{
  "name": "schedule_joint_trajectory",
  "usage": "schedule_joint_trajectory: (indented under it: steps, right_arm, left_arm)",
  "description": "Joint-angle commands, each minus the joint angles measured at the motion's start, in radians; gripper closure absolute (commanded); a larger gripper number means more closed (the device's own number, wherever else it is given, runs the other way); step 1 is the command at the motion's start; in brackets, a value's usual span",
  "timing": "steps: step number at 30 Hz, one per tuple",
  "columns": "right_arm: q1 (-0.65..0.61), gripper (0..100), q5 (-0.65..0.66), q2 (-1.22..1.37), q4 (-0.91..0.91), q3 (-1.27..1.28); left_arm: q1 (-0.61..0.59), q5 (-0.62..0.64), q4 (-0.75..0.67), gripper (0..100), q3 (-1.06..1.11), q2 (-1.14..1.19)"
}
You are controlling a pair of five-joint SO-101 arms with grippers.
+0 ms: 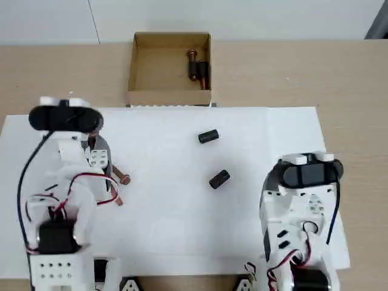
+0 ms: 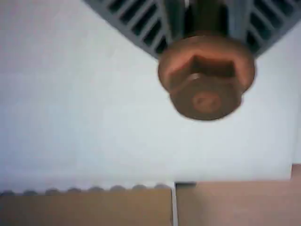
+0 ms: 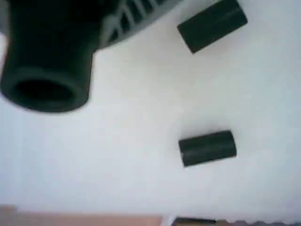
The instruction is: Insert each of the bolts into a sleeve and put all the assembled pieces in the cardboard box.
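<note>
Copper bolt sits clamped in the left gripper over the white paper, its long axis along the gripper, hexagonal head toward the wrist camera. The right gripper grasps a black sleeve, bore toward its camera.

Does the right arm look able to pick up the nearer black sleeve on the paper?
Probably not yet: the way to the nearer sleeve is bare, but the right arm's fingers already seem to hold another sleeve.

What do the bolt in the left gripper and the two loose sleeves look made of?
The bolt looks like metal, copper-coloured with a dull sheen on its hex head. The sleeves look matte black and smooth, plastic or rubber; can't tell which.
</note>
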Motion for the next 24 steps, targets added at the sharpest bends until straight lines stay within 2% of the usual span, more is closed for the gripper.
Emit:
schedule_joint_trajectory:
  steps: [1,8,14,18,21,24]
  right_arm:
    - [-0.01,99.6,0.009,-0.012,-0.108,0.054]
    - [-0.162,99.6,0.006,-0.012,-0.251,0.183]
    - [-0.275,99.6,0.011,-0.013,-0.438,0.298]
    - [-0.394,99.6,0.012,-0.013,-0.535,0.365]
    - [-0.486,99.6,0.012,-0.013,-0.601,0.411]
    - [-0.553,99.6,0.012,-0.013,-0.667,0.456]
  left_arm:
    - [0.006,0.043,-0.135,100,0.117,-0.115]
    - [0.008,0.137,-0.279,100,0.348,-0.321]
    - [0.008,0.233,-0.288,100,0.447,-0.479]
    - [0.008,0.281,-0.288,100,0.499,-0.591]
    - [0.017,0.318,-0.29,100,0.524,-0.594]
    - [0.058,0.407,-0.29,100,0.544,-0.591]
